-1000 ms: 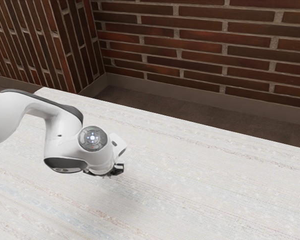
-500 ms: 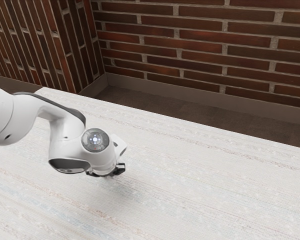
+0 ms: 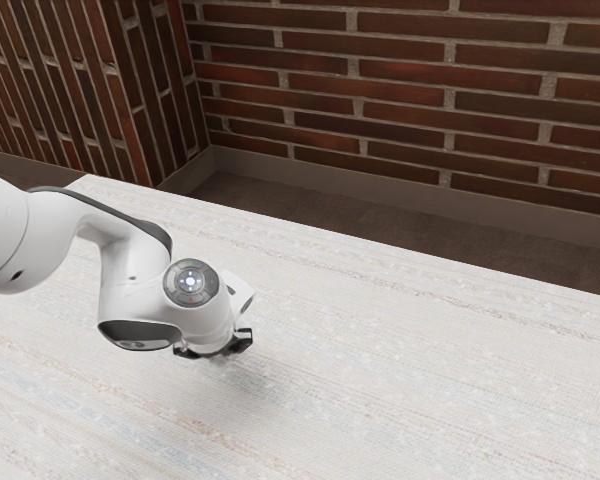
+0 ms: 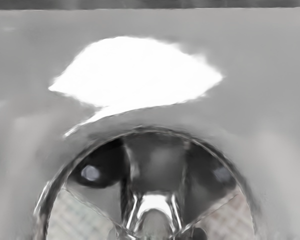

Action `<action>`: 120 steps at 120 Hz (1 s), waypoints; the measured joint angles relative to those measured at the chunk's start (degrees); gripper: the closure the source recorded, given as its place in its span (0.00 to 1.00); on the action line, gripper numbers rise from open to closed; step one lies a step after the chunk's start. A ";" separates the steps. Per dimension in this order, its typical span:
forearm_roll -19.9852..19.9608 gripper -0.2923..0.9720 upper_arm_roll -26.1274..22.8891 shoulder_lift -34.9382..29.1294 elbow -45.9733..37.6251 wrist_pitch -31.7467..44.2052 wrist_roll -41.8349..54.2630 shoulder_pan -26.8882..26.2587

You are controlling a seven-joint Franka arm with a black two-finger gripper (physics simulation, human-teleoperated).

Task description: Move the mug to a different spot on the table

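Mug and arm share a scene backed by a brick wall. Below the wall lies the pale, streaked tabletop. The white arm enters the exterior view from nine o'clock, with its end effector low over the tabletop toward seven o'clock. Whether it is spread or pinching cannot be told. The shiny mug's round rim sits directly under the hand.

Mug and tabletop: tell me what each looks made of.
Mug: probably polished metal with a glossy finish; its rim and inside carry mirror-like reflections and bright glints. Tabletop: pale and matte with fine lengthwise streaks, perhaps whitewashed wood or laminate; the look leaves that open.
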 joint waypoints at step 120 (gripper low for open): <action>-51.15 0.24 -9.14 -6.46 41.07 -48.92 28.02 25.36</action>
